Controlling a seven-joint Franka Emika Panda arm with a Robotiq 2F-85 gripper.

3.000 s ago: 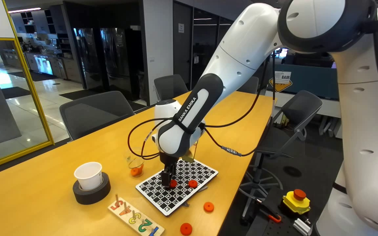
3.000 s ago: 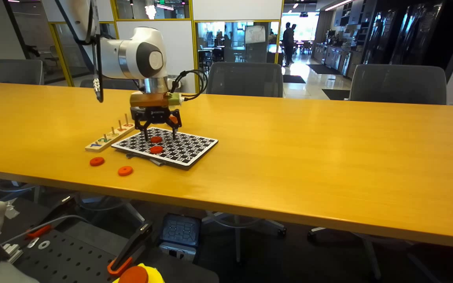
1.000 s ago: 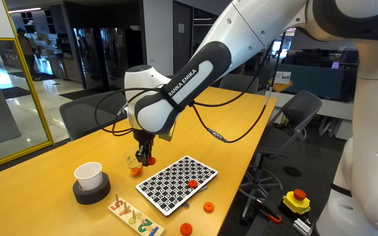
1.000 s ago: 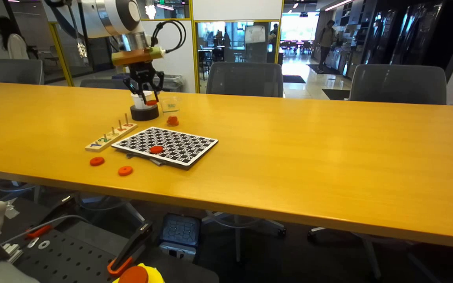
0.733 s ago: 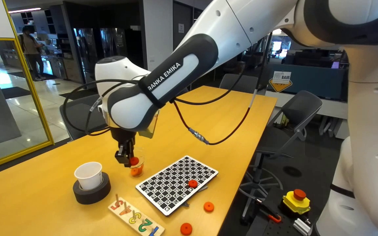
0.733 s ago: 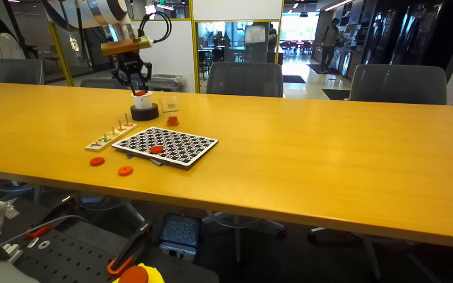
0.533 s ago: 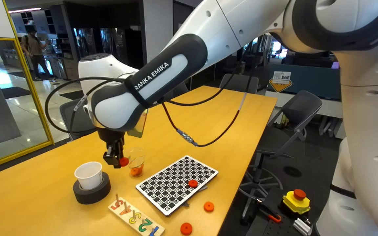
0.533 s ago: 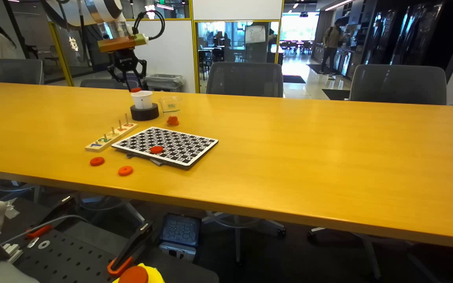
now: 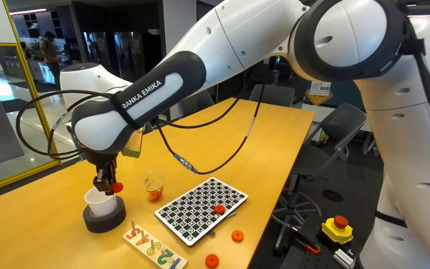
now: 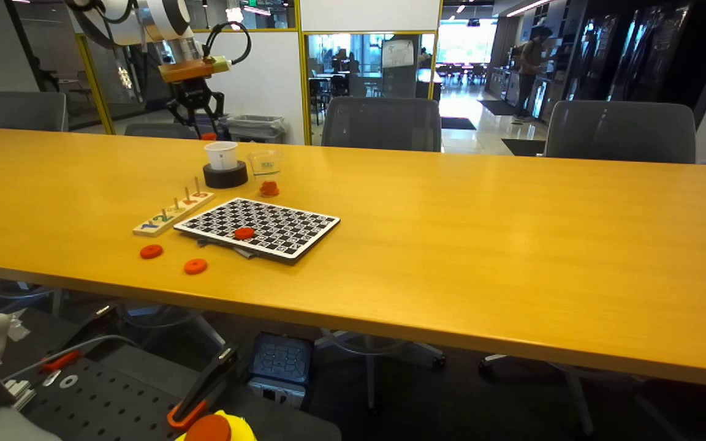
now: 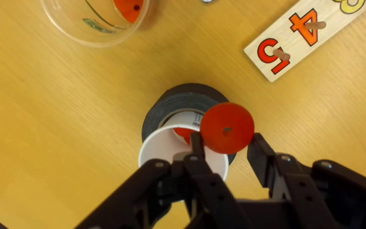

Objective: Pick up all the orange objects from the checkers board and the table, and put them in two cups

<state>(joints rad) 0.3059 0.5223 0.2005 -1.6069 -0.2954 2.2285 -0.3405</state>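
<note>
Gripper point(image 11: 227, 140) pinching orange disc point(image 11: 229, 119); orange pieces point(image 11: 128, 9) inside clear cup point(image 11: 75, 25), white cup point(image 11: 157, 146).

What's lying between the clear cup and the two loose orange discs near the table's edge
The checkered board, with one orange disc on it; that shows in both exterior views. Something grey juts out under it, too little showing to identify.
</note>
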